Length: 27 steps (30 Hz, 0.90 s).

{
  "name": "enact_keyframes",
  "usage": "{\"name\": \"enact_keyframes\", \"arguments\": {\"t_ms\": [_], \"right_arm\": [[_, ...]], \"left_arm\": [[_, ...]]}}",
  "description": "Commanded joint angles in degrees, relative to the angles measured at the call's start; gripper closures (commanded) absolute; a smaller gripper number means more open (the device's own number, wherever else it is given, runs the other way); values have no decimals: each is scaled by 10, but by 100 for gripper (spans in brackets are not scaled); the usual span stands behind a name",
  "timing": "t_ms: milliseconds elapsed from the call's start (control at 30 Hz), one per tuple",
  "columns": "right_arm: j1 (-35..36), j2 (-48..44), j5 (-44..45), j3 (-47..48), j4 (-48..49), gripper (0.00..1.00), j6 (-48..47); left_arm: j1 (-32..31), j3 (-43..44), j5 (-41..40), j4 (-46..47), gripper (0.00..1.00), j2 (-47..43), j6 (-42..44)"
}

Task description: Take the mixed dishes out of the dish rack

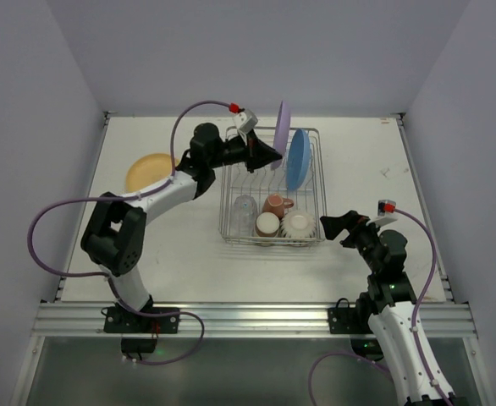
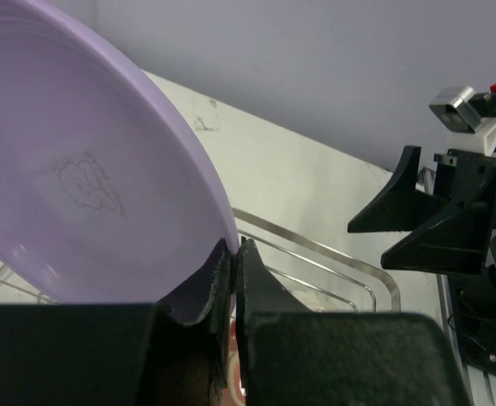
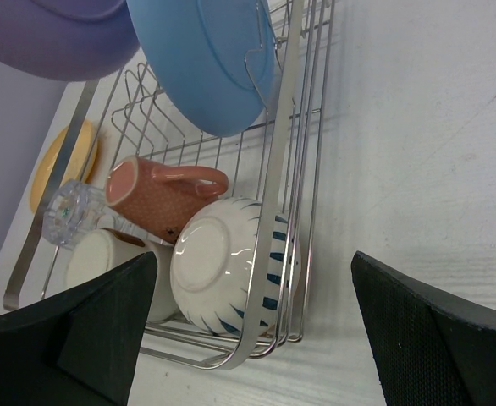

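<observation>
Purple plate [image 1: 281, 125] is my job at this moment. It is held up on edge, tilted, above the far end of the dish rack [image 1: 319, 190], just left of the blue plate [image 1: 297, 159]. The left jaws are pressed together on its rim and pinch it; the left wrist view shows the thin edge between them. The right jaws are spread wide and hold nothing, just beside the near right corner of the rack.

Whether the bottom of the plate is free of the tines, I cannot tell. I judge it best to make sure the rim is above the wires, without leaning it on the blue plate. Then I would carry it left and lay it flat on the surface [image 1: 366, 161], near the yellow-orange plate [image 1: 149, 172]. The grip is on a thin edge only, so I would go slowly; a quick swing may turn the plate in the jaws.
</observation>
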Motion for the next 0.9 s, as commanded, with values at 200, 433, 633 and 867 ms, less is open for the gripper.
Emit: {"name": "enact_keyframes", "arguments": {"t_ms": [200,433,633,867], "right_arm": [[0,2,-10,12,17,1,-7],[-1,3,-10,12,18,1,-7],[-1,3,-9,13,18,1,-7],[-1,5,-10,13,18,1,-8]], "left_arm": [[12,-5,-110,-36,100,-85,30],[13,-23,-340,-112,100,-142,65],[14,-2,-598,-223,100,-171,53],[21,38,-737,-314,100,-133,46]]}}
